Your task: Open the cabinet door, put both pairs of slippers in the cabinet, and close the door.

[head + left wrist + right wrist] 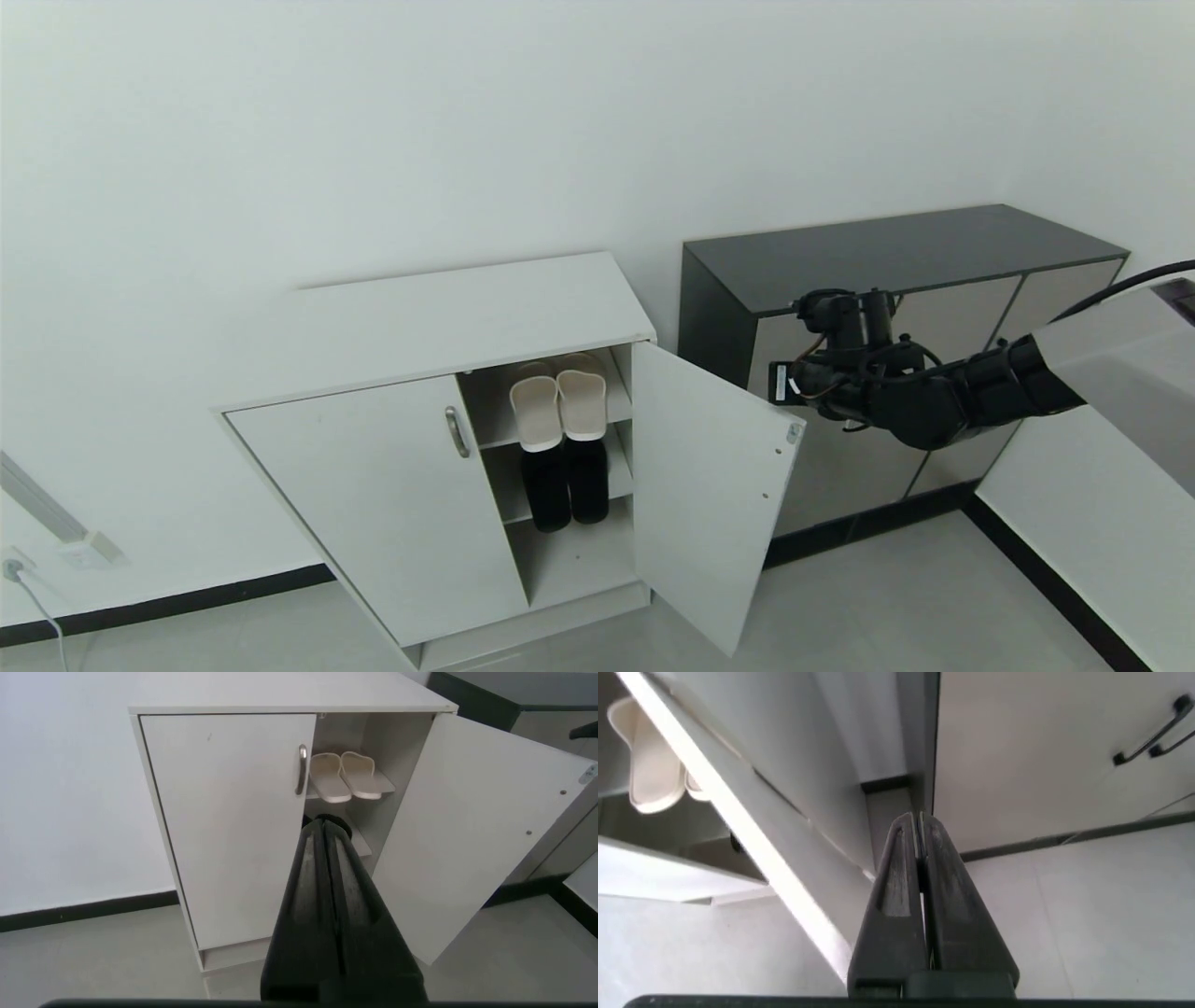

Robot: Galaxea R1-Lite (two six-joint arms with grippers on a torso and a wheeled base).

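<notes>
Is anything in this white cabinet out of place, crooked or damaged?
Nothing looks damaged. The white slippers and the black slippers seem to overhang their shelves, and the right door stands open.

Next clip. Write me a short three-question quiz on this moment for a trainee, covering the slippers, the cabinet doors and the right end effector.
1. True or false: the white slippers lie on the shelf above the black slippers.
2. Which doors of the white cabinet stand open? A. neither. B. only the door on the robot's right. C. both.
3. Fill in: the fingers of the right end effector are ____ (open or shut).

Key: 1 true; 2 B; 3 shut.
</notes>
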